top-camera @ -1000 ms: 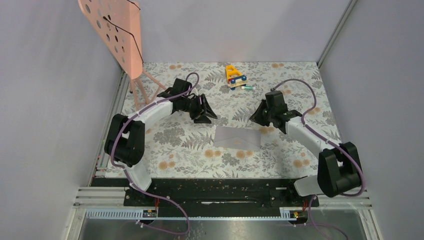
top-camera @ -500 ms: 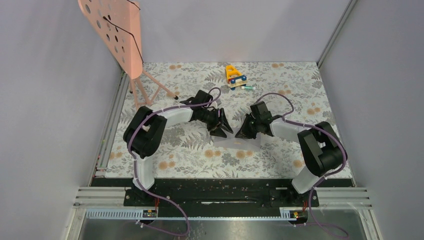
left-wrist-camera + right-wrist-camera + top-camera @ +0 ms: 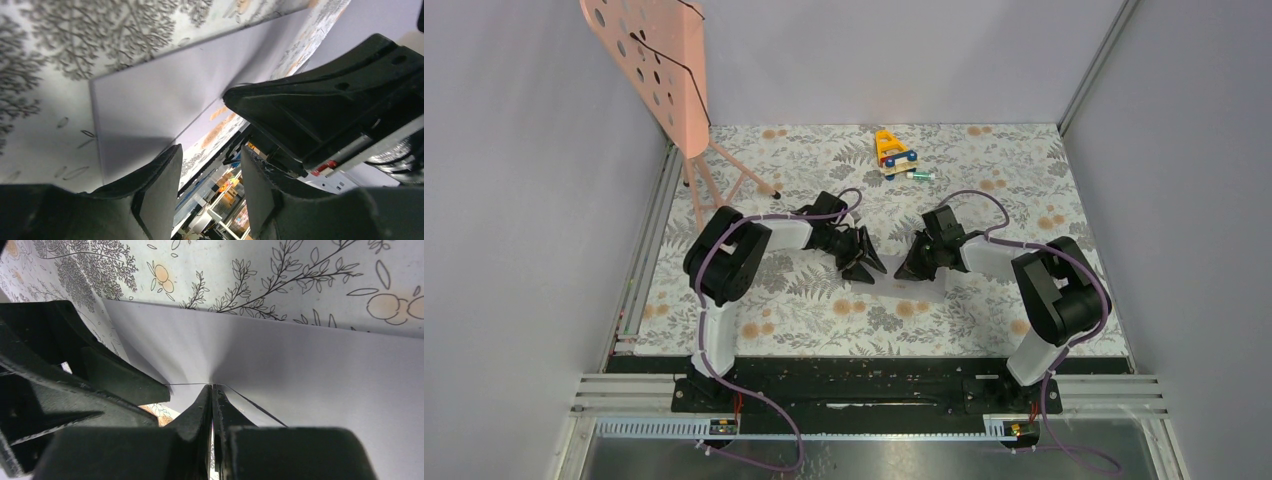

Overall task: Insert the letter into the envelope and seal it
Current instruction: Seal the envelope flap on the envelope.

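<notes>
Right gripper point(image 3: 212, 390) is clenching the envelope point(image 3: 310, 355) flap tip (overhead view hiding this); left gripper point(image 3: 207, 160) is hovering alongside, jaws parted, empty.

envelope point(image 3: 310, 365): smooth matt paper
my right fingers point(image 3: 200, 410): hard black plastic, matt
table cover point(image 3: 280, 270): matt floral print

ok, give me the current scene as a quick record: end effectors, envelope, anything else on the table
left end effector: open, low at the envelope's left end, holding nothing
right end effector: shut, apparently pinching a thin edge of the envelope
envelope: grey-lilac, lying on the floral table between both arms
letter: not visible in any view
other items: yellow toy at the far edge; pink perforated stand at far left
</notes>
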`<action>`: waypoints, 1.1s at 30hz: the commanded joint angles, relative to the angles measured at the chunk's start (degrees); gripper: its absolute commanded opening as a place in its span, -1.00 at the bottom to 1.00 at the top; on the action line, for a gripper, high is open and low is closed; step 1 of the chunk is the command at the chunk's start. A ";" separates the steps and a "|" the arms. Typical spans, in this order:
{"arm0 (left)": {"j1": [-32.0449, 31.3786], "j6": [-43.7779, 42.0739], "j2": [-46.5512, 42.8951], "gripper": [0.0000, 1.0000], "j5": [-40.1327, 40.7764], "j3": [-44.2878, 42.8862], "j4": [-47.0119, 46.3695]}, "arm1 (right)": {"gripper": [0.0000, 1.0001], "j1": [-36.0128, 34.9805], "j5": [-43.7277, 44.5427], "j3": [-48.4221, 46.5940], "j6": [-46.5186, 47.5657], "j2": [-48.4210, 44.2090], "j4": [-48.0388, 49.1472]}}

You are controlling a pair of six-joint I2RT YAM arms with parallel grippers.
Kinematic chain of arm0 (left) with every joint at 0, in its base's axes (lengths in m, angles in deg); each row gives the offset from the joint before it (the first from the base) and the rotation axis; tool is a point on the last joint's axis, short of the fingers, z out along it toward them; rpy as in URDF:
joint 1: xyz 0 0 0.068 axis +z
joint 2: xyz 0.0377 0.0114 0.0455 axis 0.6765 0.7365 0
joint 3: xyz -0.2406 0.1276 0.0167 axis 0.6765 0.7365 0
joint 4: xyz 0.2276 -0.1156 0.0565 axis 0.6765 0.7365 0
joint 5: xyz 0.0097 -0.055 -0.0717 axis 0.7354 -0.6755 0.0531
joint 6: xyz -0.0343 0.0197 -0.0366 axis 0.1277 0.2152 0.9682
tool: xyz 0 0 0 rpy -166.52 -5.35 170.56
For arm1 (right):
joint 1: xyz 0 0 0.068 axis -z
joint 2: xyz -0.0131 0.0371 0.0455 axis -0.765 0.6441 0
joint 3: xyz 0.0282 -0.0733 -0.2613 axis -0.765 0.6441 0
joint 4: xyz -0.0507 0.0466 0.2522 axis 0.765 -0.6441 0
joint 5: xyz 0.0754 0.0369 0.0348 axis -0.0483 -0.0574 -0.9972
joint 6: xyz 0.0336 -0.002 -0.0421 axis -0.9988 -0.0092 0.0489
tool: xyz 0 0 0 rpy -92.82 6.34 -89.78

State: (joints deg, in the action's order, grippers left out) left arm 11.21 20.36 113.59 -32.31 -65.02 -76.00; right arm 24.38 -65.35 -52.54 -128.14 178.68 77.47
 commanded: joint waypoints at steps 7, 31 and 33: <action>-0.11 -0.30 1.92 -0.05 3.82 0.65 -0.75 | -0.97 -1.06 4.26 1.24 1.34 -2.40 -2.32; -0.01 -0.79 1.90 -0.06 3.66 0.92 -0.52 | -1.00 -1.55 13.24 3.63 2.86 -2.84 -10.17; 0.05 -0.79 1.78 -0.06 3.69 0.92 -0.51 | -1.00 -1.60 12.76 3.50 2.55 -2.75 -9.87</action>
State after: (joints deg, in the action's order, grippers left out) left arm 11.21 20.93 114.60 -31.69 -64.91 -76.45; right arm 21.89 -59.21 -51.16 -127.70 175.47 74.04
